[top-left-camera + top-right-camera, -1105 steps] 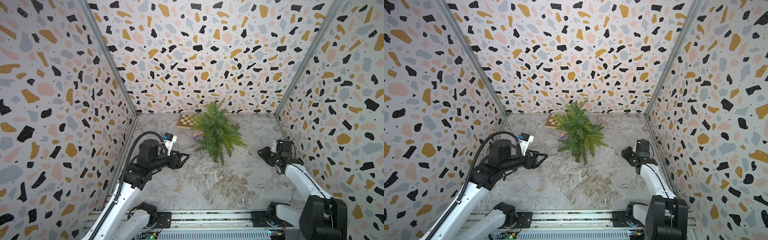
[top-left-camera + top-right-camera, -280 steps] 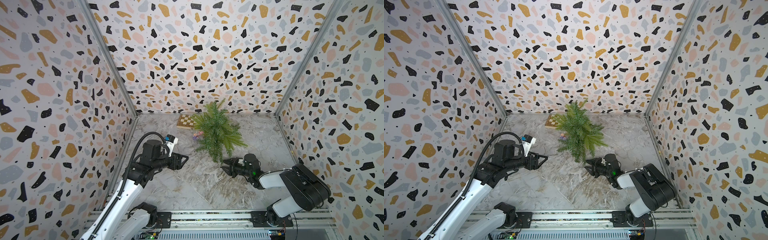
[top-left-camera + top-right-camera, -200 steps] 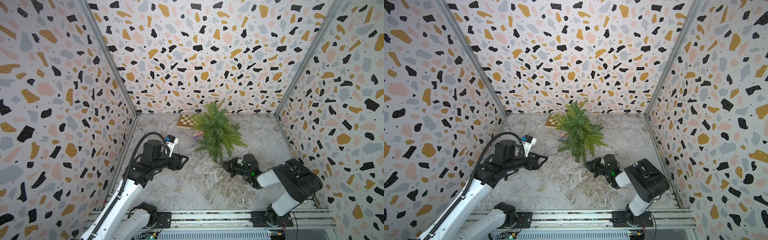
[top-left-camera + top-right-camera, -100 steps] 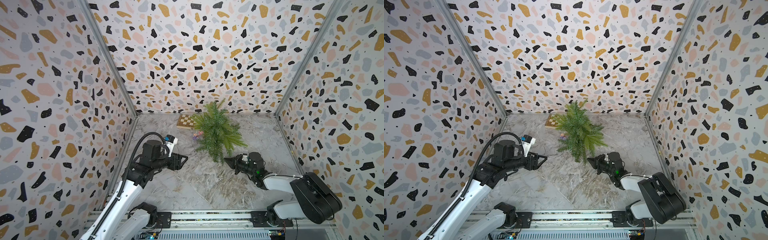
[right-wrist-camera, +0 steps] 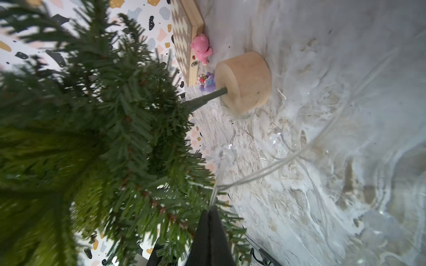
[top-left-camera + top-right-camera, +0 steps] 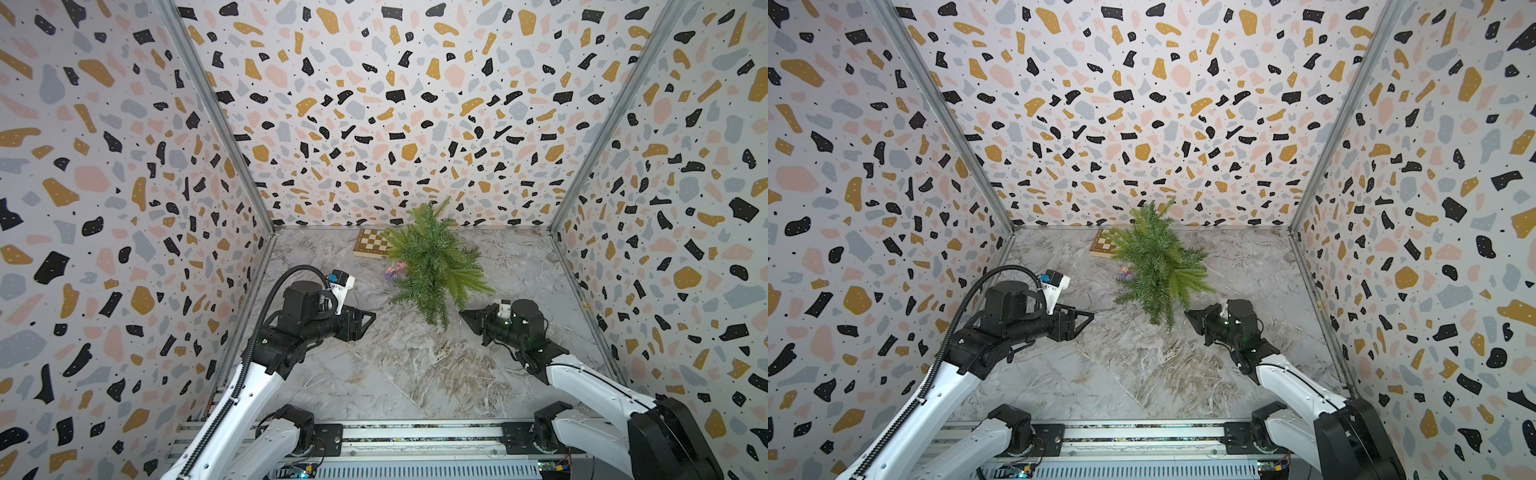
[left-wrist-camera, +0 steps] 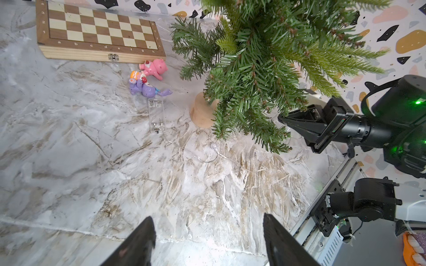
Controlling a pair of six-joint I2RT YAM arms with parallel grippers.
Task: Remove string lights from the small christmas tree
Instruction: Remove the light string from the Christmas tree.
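The small christmas tree [image 6: 434, 262] [image 6: 1158, 266] stands upright at the back of the marble floor on a tan round base [image 7: 202, 114]. The string lights [image 5: 215, 191] are a thin clear wire with a small bulb [image 5: 224, 154]. My right gripper [image 5: 210, 213] [image 6: 462, 313] is shut on that wire, right beside the tree's lowest front branches. More wire loops over the floor [image 7: 213, 159] towards a clear battery box [image 7: 156, 115]. My left gripper [image 7: 207, 221] [image 6: 372, 318] hangs open and empty, to the tree's front left.
A wooden chessboard [image 6: 372, 243] [image 7: 99, 30] lies by the back wall, left of the tree. Pink and purple toy figures [image 6: 395, 270] [image 7: 149, 76] lie between board and tree. Patterned walls close three sides; a metal rail [image 6: 415, 434] runs along the front.
The right arm swung in from the right wall to the tree's front. Over the last second its shut gripper rose slightly up and right. The left arm stayed still.
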